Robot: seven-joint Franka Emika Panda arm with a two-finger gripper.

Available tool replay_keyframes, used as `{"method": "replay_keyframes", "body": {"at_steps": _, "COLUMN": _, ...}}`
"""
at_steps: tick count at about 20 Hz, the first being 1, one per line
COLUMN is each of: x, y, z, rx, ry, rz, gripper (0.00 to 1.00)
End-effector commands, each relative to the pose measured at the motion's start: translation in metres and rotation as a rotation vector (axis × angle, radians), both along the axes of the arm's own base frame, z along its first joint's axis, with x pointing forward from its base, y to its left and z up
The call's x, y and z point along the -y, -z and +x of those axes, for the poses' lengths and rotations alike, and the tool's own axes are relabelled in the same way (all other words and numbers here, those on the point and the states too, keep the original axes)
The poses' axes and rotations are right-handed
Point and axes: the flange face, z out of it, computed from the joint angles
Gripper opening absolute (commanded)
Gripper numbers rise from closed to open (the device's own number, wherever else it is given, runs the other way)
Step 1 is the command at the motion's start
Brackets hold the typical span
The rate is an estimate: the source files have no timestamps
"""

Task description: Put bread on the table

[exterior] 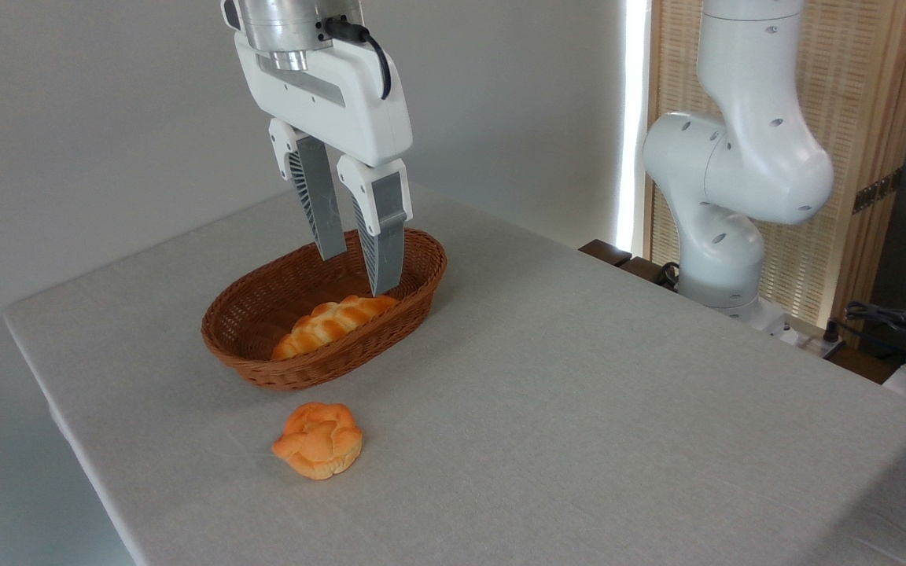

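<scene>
The small round bun [318,440] lies on the table [618,409], while the bread [333,324] is in the basket [248,354] under the gripper [359,271], fingers apart, which probably must descend and close on it.

My claw [360,271] has a glossy white boxy housing under a brushed silver metal cylinder, with a black cable curling down its side. My two grey ribbed fingers [318,204] sit in white mounts. My arm [736,157] is smooth white rounded segments dotted with small dark screw recesses.
</scene>
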Motion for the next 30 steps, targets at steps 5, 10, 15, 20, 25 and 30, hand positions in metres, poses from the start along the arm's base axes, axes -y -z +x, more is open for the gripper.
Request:
{"method": "replay_keyframes", "body": {"at_steps": 5, "x": -0.001, "y": -0.004, "z": 0.000, "rx": -0.011, "ry": 0.001, "rz": -0.018, "gripper": 1.00}}
{"method": "replay_keyframes", "body": {"at_steps": 10, "x": -0.001, "y": -0.004, "z": 0.000, "rx": -0.011, "ry": 0.000, "rz": -0.018, "gripper": 1.00}}
{"method": "replay_keyframes", "body": {"at_steps": 15, "x": 0.009, "y": -0.002, "z": 0.001, "rx": -0.009, "ry": 0.002, "rz": -0.025, "gripper": 1.00}}
{"method": "replay_keyframes", "body": {"at_steps": 20, "x": 0.026, "y": 0.003, "z": 0.001, "rx": -0.015, "ry": 0.020, "rz": -0.024, "gripper": 1.00}}
{"method": "replay_keyframes", "body": {"at_steps": 25, "x": 0.061, "y": 0.018, "z": 0.001, "rx": -0.012, "ry": 0.058, "rz": -0.100, "gripper": 1.00}}
{"method": "replay_keyframes", "body": {"at_steps": 30, "x": 0.103, "y": 0.044, "z": -0.004, "rx": -0.021, "ry": 0.043, "rz": -0.103, "gripper": 1.00}}
